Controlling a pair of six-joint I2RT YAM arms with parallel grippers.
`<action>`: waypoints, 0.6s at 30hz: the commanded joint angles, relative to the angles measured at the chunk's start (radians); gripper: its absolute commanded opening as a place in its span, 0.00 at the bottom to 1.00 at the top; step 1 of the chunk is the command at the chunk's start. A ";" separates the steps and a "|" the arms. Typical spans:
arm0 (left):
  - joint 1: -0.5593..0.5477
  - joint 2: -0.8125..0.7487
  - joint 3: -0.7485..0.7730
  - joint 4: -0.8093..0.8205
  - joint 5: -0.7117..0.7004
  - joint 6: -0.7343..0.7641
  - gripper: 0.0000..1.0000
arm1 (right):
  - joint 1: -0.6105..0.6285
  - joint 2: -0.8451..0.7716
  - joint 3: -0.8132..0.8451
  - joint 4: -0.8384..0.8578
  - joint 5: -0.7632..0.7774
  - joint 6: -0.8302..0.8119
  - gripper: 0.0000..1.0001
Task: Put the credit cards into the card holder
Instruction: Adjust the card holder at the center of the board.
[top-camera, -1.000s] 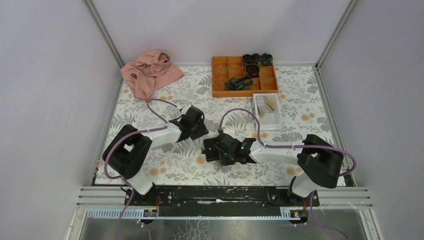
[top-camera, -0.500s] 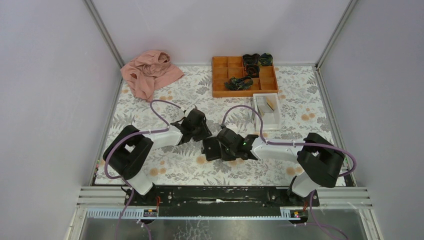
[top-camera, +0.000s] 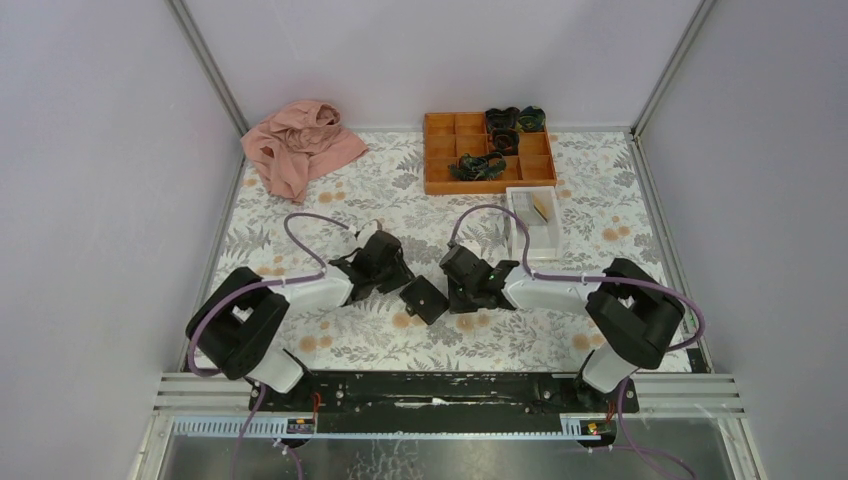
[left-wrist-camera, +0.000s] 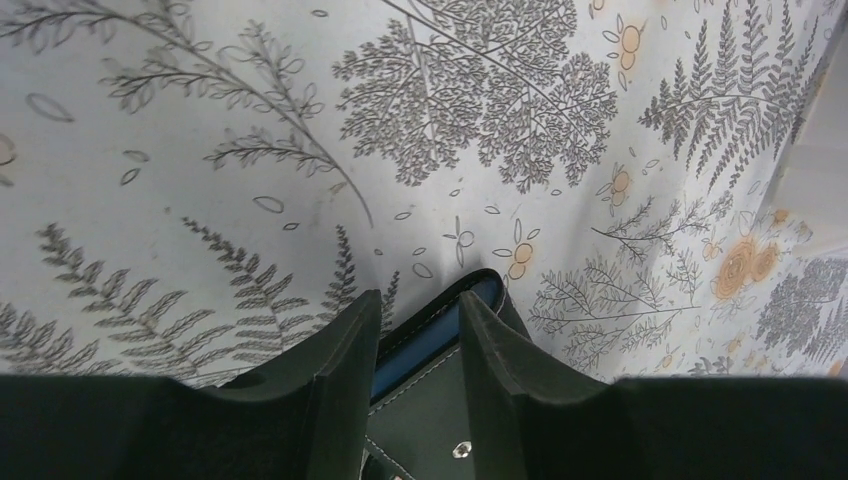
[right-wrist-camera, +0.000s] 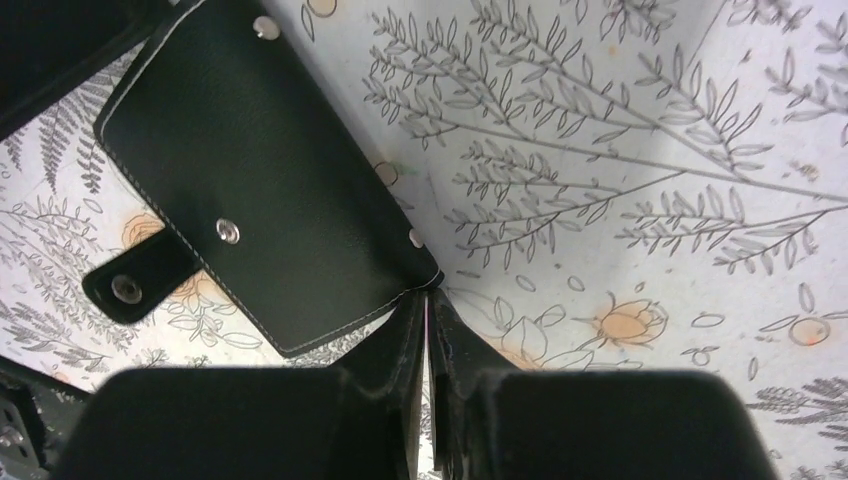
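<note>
Fern-print tabletop (top-camera: 330, 200): white tray (top-camera: 513, 215) holds cards (top-camera: 541, 207); right jaws pinch card holder (top-camera: 424, 299).

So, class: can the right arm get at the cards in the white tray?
Probably not yet: the right pincer is shut on a corner of the card holder; nothing else blocks the white tray.

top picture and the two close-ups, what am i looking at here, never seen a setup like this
Two robot arms bolted at the near edge of a table. The wide picture is from a camera above; each close-up is from a camera on one wrist. On it lie a pink cloth, an orange tray, a white tray holding cards, and a black card holder. The right gripper pinches its corner. The left gripper straddles another edge; whether it grips is unclear.
</note>
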 joint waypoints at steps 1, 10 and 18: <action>-0.015 -0.028 -0.062 -0.082 -0.021 -0.033 0.43 | -0.033 0.031 0.073 0.046 -0.002 -0.043 0.10; -0.039 -0.098 -0.114 -0.114 -0.039 -0.092 0.43 | -0.072 0.131 0.209 0.029 -0.039 -0.105 0.10; -0.085 -0.157 -0.147 -0.163 -0.071 -0.152 0.43 | -0.101 0.240 0.363 -0.008 -0.081 -0.164 0.11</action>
